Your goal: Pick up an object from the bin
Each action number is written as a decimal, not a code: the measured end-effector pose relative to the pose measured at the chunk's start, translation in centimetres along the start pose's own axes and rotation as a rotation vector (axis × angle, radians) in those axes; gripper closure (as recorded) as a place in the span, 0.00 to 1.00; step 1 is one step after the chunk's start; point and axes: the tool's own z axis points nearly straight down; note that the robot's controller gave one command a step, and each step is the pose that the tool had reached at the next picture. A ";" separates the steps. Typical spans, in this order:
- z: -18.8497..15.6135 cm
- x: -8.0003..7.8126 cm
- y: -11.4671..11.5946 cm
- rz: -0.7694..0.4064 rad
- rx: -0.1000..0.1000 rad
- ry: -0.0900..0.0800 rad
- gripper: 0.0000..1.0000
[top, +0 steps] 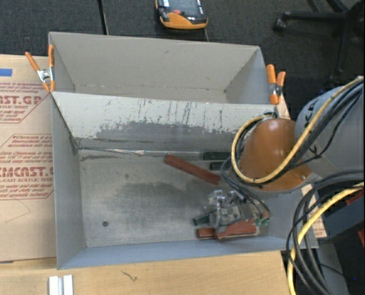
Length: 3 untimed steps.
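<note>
Your claw sat low in the front right corner of the grey bin. You could not tell whether it was released or clenched. Just in front of it lay a short reddish-brown bar, long axis running left to right along the front wall. Behind, a longer reddish-brown stick lay diagonally, pointing back-left.

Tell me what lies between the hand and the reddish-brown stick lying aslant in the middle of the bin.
Nothing lies there: in the camera view, only bare grey bin floor separates the hand from the reddish-brown stick.
</note>
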 end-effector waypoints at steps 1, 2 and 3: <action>-1.7 0.3 0.1 -0.001 -0.002 0.010 1.00; -4.2 0.2 0.1 -0.001 -0.001 0.008 1.00; -6.5 0.1 0.1 -0.001 0.000 0.004 1.00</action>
